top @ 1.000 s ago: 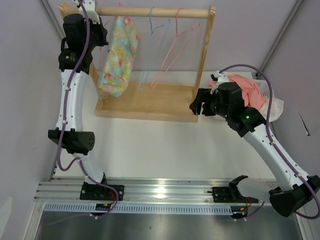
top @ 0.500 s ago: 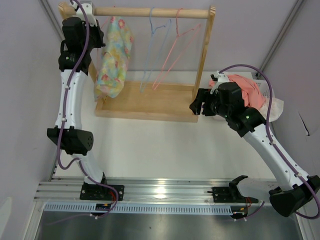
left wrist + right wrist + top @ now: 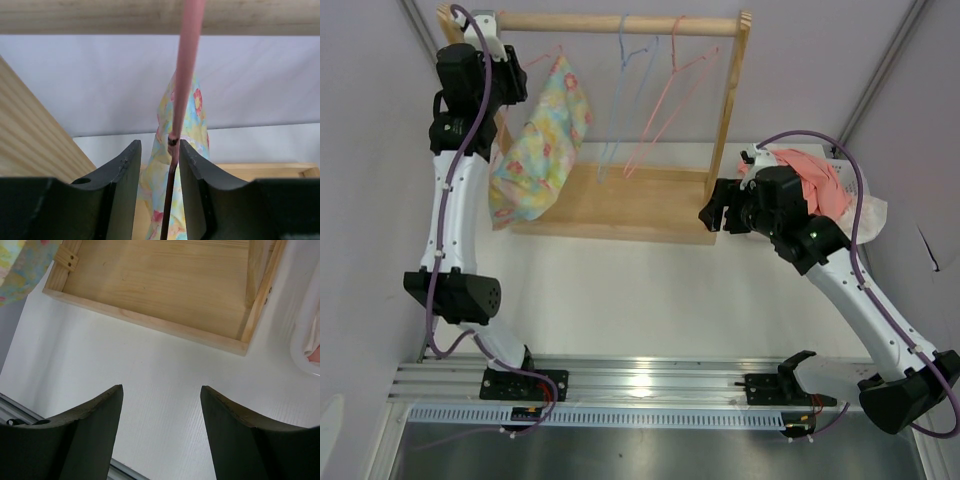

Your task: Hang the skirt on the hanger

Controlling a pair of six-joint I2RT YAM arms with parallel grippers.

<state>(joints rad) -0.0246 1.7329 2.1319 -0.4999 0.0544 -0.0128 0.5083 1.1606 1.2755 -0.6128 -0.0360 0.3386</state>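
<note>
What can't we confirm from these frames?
Whether the hanger hooks the rod: top external, left arm covers it; left wrist, hook out of frame.
How the skirt sits on the hanger: top external, cloth covers it.
Whether the left gripper touches the hanger: left wrist, too close to tell.
The pink garment: top external, right arm covers part.

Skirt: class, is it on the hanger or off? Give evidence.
On. The skirt hangs draped from the pink hanger below the wooden rail.

The white table (image 3: 650,290) carries a wooden clothes rack (image 3: 620,212), its tray-like base flat on the far half. A white container (image 3: 876,214) sits near its right edge.
</note>
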